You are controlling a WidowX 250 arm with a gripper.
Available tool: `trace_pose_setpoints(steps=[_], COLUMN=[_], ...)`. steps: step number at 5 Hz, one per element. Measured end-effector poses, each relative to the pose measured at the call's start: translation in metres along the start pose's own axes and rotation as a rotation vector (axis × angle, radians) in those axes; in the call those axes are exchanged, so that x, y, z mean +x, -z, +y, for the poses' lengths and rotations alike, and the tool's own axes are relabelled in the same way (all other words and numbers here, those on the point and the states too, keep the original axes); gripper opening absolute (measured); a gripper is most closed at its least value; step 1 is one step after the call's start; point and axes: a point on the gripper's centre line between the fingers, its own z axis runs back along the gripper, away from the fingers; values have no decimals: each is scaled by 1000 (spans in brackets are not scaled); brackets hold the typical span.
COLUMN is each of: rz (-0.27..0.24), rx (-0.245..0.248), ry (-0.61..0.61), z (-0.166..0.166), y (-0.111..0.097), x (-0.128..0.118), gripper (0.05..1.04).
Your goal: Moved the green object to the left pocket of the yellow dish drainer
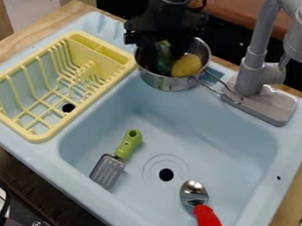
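From where I'm standing, the gripper (164, 42) is hanging at the steel pot (171, 83) by the blue sink's (184, 107) far edge; whether it is gripping anything I can't tell. The dark green object (163, 58) is sitting within the pot's rim, beside a yellow thing (187, 65), and I'm taking it as the one meant.

I'm judging the step to be getting a sure hold: closing on the green piece alone, off the yellow one, then lifting straight until its lower end is clearing the rim. Dragging sideways would be risking tipping the pot.

The yellow dish drainer (48, 130) is lying along the sink's left edge, its left pocket (84, 40) at the far end. The way there is running short, over the drainer's near-pot corner and the right pocket (115, 56); its raised rim and divider are asking for height. More room is lying that way than toward the faucet (251, 69), where the pot's wire handle (217, 87) is reaching the base. Lowering upright should be suiting the narrow pocket.
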Motion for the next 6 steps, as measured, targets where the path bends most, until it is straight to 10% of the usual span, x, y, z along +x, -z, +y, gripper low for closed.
trace_pose_setpoints(steps=[1, 6], rz=[-12, 3], rx=[-13, -153], ry=[-10, -87], z=[0, 23], y=[-4, -56], x=[2, 20], gripper=[441, 393])
